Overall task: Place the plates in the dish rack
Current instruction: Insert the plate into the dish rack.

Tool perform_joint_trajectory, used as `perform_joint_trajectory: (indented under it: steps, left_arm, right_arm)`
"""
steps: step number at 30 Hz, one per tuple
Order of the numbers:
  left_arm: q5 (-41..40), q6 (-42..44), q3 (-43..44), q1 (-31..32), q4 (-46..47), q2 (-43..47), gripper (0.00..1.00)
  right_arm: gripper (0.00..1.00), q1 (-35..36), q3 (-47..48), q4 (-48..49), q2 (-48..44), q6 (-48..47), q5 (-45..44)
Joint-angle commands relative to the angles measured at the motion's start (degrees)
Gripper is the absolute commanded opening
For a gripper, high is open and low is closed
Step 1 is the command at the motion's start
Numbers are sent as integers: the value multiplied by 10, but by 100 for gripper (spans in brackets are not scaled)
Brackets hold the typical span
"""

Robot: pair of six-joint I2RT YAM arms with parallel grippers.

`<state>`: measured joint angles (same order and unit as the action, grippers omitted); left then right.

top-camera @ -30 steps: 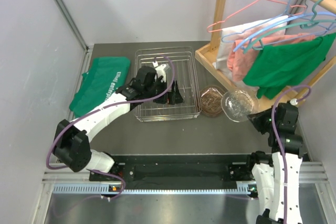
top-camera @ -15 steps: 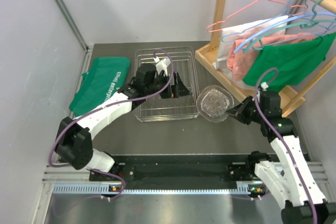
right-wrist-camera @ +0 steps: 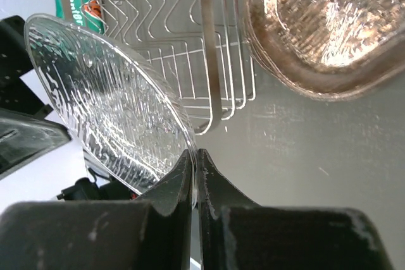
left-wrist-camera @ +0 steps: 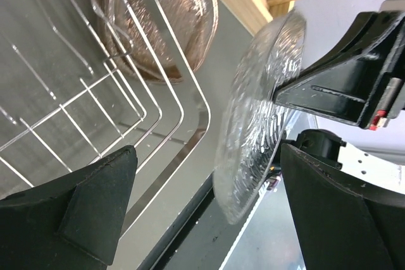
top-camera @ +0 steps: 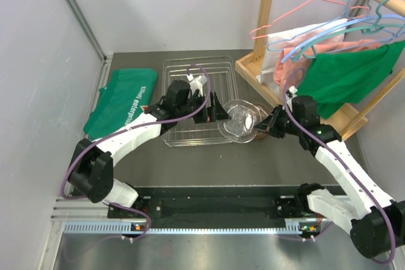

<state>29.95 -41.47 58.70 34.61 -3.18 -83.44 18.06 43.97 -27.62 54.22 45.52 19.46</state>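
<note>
**Top view.** The right pincer (top-camera: 266, 128) is clamped on the rim of a clear plate (top-camera: 239, 121). It holds the plate tilted in the air just beside the right side of the rack (top-camera: 190, 67). The left pincer (top-camera: 213, 113) hangs over the rack facing the plate, fingers wide apart and holding nothing. We see no plate in the part of the rack that shows.

**Left wrist view.** The clear plate stands nearly on edge ahead of the spread left fingers and touches neither. A brown plate (left-wrist-camera: 161, 23) lies flat on the tabletop (left-wrist-camera: 231, 52), just outside the rack's rim and not yet loaded.

**Right wrist view.** Both right fingers pinch the clear plate's lower rim.

**Finding.** We judge the step in hand to be delivery of the clear plate, probably a hand-over to the left pincer. The next move calls for the left fingers to close squarely on the free rim before the right lets go. The plate must then go down upright between two tines.
</note>
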Motion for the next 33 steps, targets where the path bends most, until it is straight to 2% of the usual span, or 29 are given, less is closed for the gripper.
perform_joint_trajectory:
  steps: [1,5,6,9,13,15,16,20,22,23,24,25,33]
  left_arm:
    - [-10,3,-8,3,5,17,99]
    - [-9,5,-9,3,5,21,92]
    - [-10,6,-10,3,5,21,86]
    - [-12,6,-10,4,5,22,76]
    - [-22,4,-14,5,5,28,52]
    - [-25,7,-12,5,0,31,45]
    - [-26,8,-12,5,-2,32,37]
    - [-38,10,-10,5,-16,40,16]
    - [-52,13,-10,6,-25,48,8]
    - [-59,15,-9,6,-31,52,0]
    - [-75,17,-6,5,-37,56,0]
    - [-84,22,-4,6,-50,64,0]
    - [-227,63,27,6,-166,106,0]
  right_arm:
    - [0,18,30,61,14,-4,10]
    - [0,29,35,75,36,-5,23]
    - [0,31,37,79,41,-6,24]
    - [0,38,45,85,48,-10,37]
    - [0,45,53,92,62,-12,46]
    - [0,45,54,97,67,-11,60]
    - [0,47,55,103,70,-11,65]
    - [0,56,63,107,87,-16,74]
    - [0,58,67,107,92,-19,78]
    - [0,58,69,108,93,-19,80]
    - [0,58,70,109,93,-20,80]
    - [8,58,71,107,92,-21,80]
    - [34,58,74,71,67,-39,35]
